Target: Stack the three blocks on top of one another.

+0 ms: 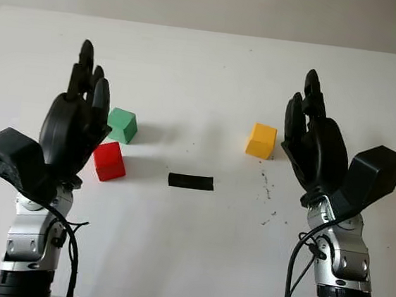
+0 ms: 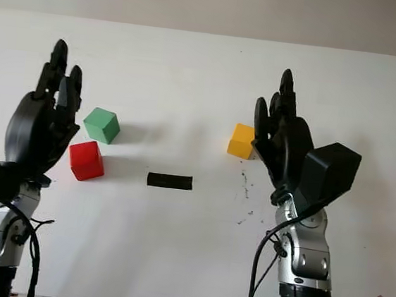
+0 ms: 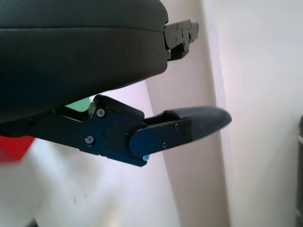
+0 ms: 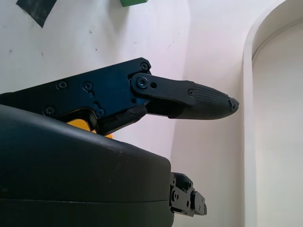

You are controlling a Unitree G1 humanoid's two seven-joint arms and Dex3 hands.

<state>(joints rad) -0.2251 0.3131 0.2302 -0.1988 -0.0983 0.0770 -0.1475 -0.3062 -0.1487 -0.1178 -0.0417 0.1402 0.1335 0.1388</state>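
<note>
Left hand is raised above the white table, holding nothing, fingers extended. Red block sits just beside it; green block lies just behind the red one, apart from it; the hand overlaps both blocks' near edges. Right hand is likewise raised and unloaded. Yellow block sits just beside its fingers. A black tape strip lies between the hands. Small dark specks are scattered near the yellow block. All three blocks sit separately on the table, unstacked.
</note>
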